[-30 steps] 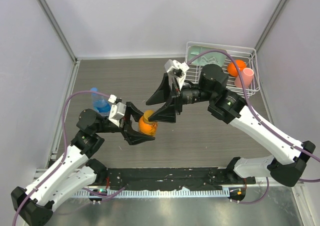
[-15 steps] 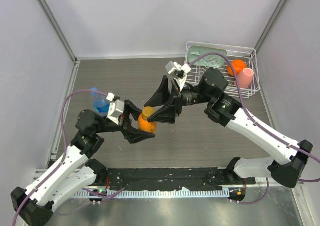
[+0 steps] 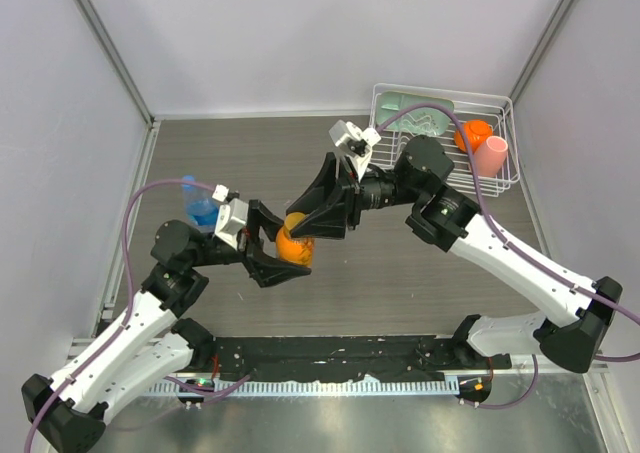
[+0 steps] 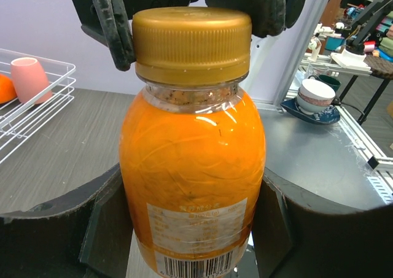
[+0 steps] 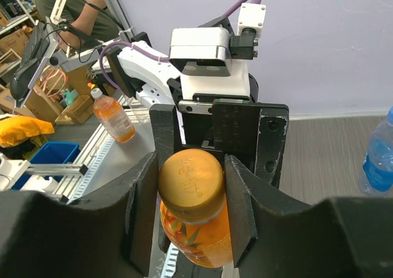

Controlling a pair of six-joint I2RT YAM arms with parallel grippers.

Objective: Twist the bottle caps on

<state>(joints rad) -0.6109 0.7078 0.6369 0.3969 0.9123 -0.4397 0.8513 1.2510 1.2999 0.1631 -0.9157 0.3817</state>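
I had the orange bottle [image 4: 193,167] over the middle of the table [image 3: 380,283]. The left claw [image 3: 286,253] was clamped round its fat belly, one finger on each side. The gold cap [image 4: 192,35] sat on the neck and pointed toward twelve o'clock. The right claw [image 5: 191,195] reached in from the right. Its two fingers pressed on the cap's rim, so it looked to me like it had hold of the cap.

The bottle was full of juice, so I thought it would feel heavy for its small size. Its wall looked thin, smooth and shiny. I guessed it could slip or turn in the claw when the cap got twisted, and a hard squeeze might dent it. The belly seemed the best place to hold it, low and wide. The cap looked hard and stiff, with fine ridges round its edge, so the rim was the place to pinch and turn.

The blue bottle [image 3: 200,211] stood at nine o'clock, close by the left arm. I could not tell if its cap was on.
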